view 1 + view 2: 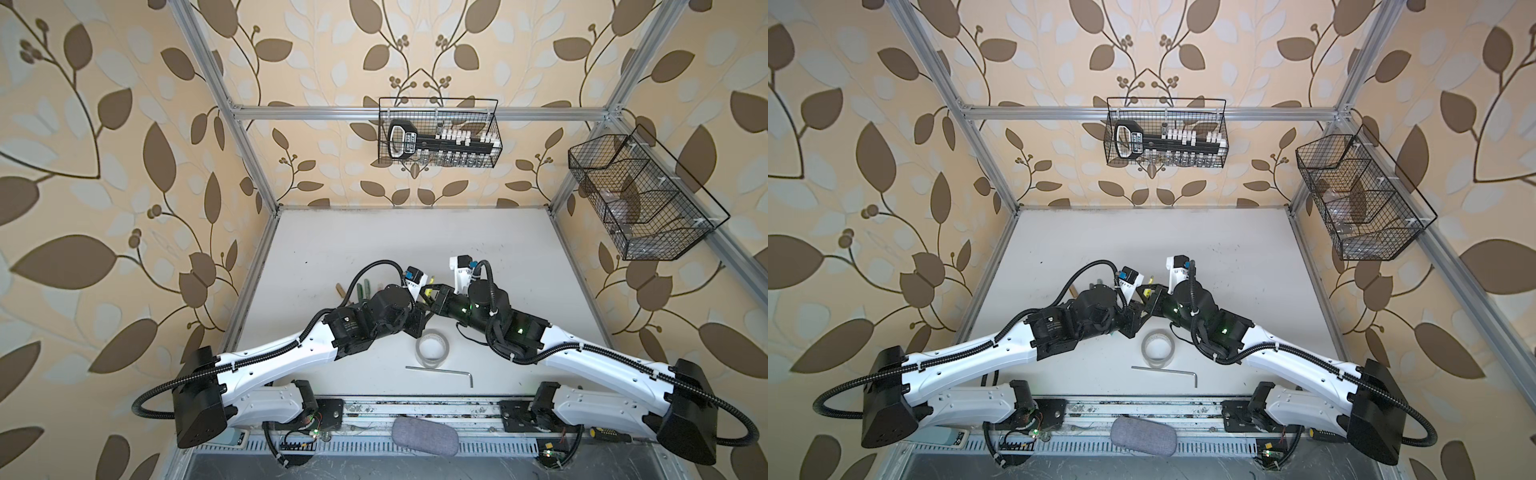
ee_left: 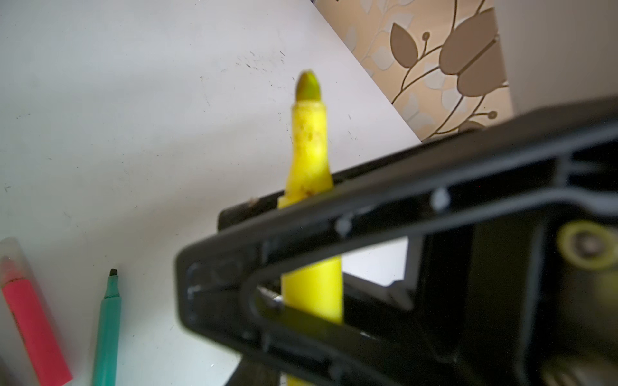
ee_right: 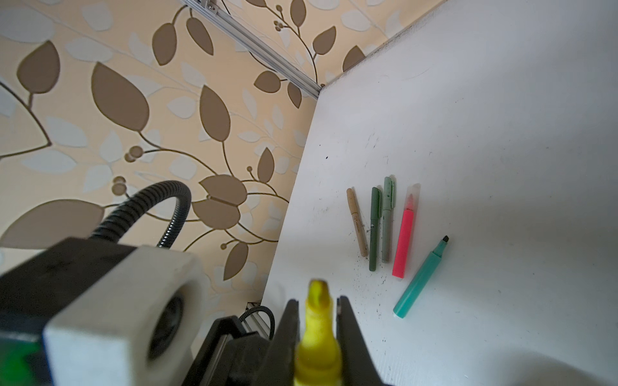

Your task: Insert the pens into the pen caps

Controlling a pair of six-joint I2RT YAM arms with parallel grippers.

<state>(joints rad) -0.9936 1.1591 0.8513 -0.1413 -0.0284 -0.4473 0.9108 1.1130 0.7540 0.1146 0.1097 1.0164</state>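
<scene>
The right gripper (image 3: 317,300) clenches the yellow marker (image 3: 317,347), tip free, presumably for capping; whether the left gripper (image 1: 423,302) grips cannot be told.

Left arm (image 1: 282,357) and right arm (image 1: 582,357) meet at a yellow marker (image 1: 428,291). Tape roll (image 1: 432,361) and hex key (image 1: 440,370) lie nearby.

Soft, even light — top views bow at edges; yellow marker (image 2: 309,143) blurred close-up.
</scene>
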